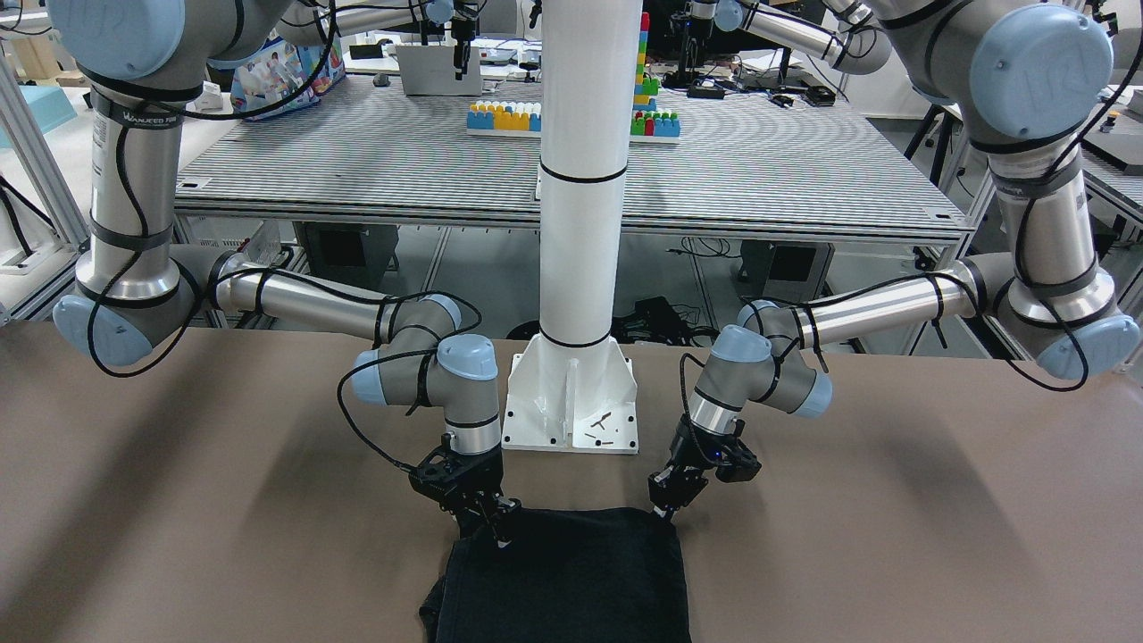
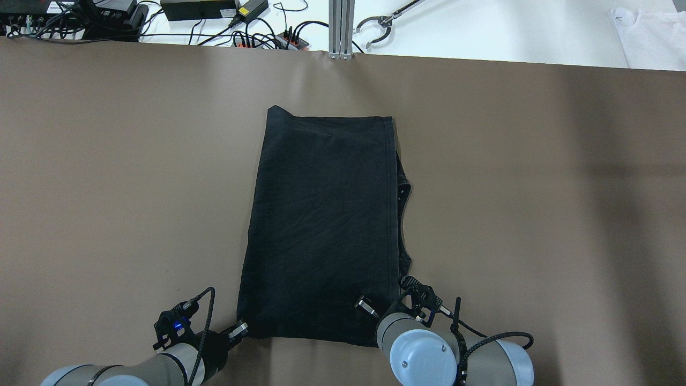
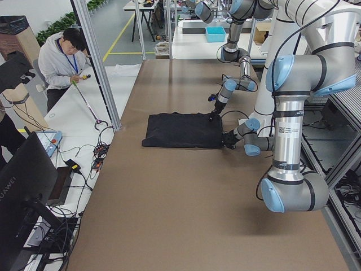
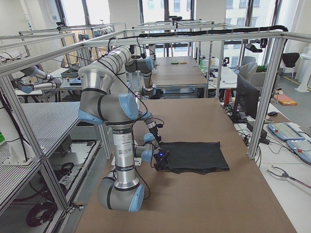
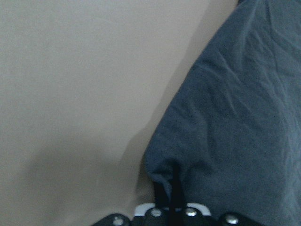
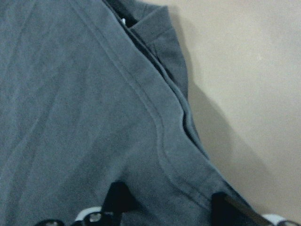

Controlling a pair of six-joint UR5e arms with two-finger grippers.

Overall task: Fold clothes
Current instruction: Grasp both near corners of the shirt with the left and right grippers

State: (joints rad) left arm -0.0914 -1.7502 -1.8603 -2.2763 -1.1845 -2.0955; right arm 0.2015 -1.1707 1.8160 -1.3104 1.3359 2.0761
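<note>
Black fabric, the clothes [image 2: 321, 225], lies flat as a long rectangle in the middle of the table [image 2: 107, 187], its near edge at both grippers. The left gripper [image 5: 170, 188] looks pinched shut on one near corner, while the right gripper [image 6: 169, 205] stands spread, fingers astride the hemmed corner. This seems to be the grasp before a fold away from the robot — the right must close first, then both lift evenly.

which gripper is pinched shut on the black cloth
The left gripper: its fingers are closed on the bunched near corner of the black cloth. The fingers of the right gripper stand wide apart over the hemmed corner, not yet closed.
</note>
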